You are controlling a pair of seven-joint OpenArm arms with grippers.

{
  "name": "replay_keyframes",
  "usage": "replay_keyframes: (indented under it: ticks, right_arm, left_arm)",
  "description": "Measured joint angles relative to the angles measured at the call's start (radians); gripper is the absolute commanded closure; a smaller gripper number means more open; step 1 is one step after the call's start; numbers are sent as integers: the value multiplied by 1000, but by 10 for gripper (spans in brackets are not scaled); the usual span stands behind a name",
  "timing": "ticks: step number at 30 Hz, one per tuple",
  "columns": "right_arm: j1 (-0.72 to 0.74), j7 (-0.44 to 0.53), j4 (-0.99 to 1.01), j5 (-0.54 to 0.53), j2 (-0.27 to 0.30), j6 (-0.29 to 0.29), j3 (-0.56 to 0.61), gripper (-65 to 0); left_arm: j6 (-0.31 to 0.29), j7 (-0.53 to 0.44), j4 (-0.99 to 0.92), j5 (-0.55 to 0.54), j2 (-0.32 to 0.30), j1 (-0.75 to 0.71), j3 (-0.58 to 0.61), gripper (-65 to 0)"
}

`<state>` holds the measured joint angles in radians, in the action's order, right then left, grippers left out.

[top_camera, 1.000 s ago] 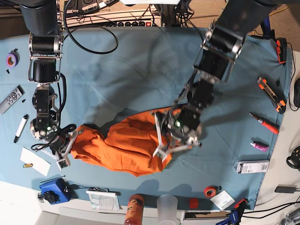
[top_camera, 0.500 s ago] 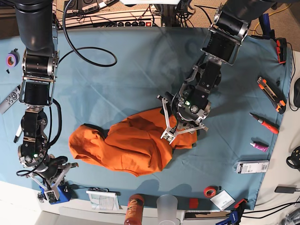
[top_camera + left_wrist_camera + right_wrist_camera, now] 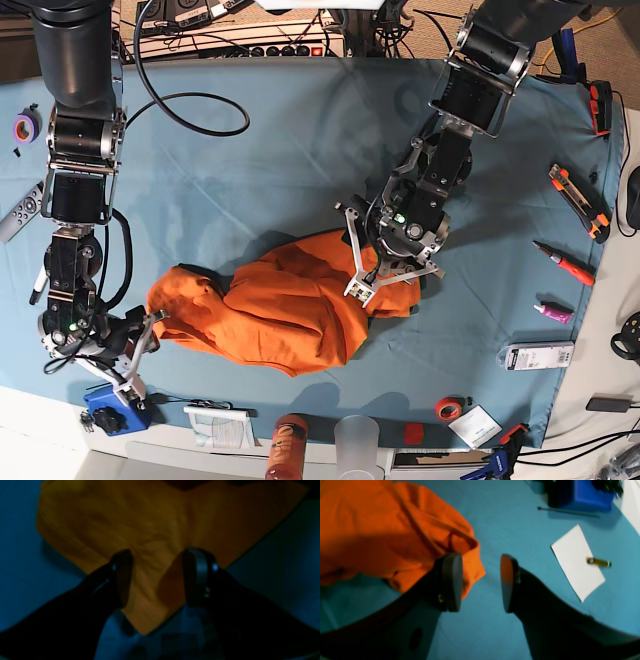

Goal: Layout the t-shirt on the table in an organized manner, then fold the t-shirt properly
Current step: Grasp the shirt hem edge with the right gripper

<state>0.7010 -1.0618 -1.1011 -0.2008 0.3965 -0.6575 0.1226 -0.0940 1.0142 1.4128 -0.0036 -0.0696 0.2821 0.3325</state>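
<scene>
The orange t-shirt [image 3: 280, 315] lies crumpled on the teal table [image 3: 260, 160]. My left gripper [image 3: 375, 275] is at the shirt's right end. In the left wrist view the left gripper [image 3: 157, 575] is open, its fingers [image 3: 122, 575] straddling a flat corner of the shirt [image 3: 140, 537]. My right gripper [image 3: 140, 350] is just below the shirt's left end. In the right wrist view the right gripper [image 3: 481, 580] is open, with one finger [image 3: 451, 580] over the edge of the shirt [image 3: 382, 535] and the other over the bare table [image 3: 510, 525].
A white card [image 3: 577, 560] with a small battery [image 3: 598, 562] and a blue box [image 3: 110, 410] lie by my right gripper. An orange-capped bottle [image 3: 288, 445], a plastic cup [image 3: 358, 440] and red tape [image 3: 450, 407] stand along the front edge. A knife [image 3: 580, 200] and pen [image 3: 565, 262] lie at right.
The right arm dropped away from the shirt's left end toward the front edge, then came back up beside it. The left gripper shifted up and right.
</scene>
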Motion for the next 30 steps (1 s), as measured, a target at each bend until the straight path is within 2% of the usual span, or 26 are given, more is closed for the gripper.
replay_keyframes:
  ticks: [3,5,8,10,17,21,28,30]
  right_arm:
    - [0,11,0,10,34,-1,111,-251]
    - [-1,53,0,85,58,7,212,-251]
    - [-3,151,0,156,85,101,343,-251]
    - [-2,161,0,172,91,142,391,-251]
    - [-15,134,0,93,94,137,417,-251]
    - [-23,120,0,95,95,133,417,-251]
    - [-25,256,131,98,93,129,417,-251]
    - [-25,307,169,146,87,130,416,-251]
  left_arm:
    - [0,0,0,-2,0,0,0,-335]
    - [0,0,0,-1,0,0,0,-335]
    - [0,0,0,-1,0,0,0,-335]
    - [0,0,0,-1,0,0,0,-335]
    - [0,1,0,-2,0,0,0,-335]
    - [0,0,0,-2,0,0,0,-335]
    - [0,1,0,-2,0,0,0,-335]
    - [0,1,0,-1,0,0,0,-335]
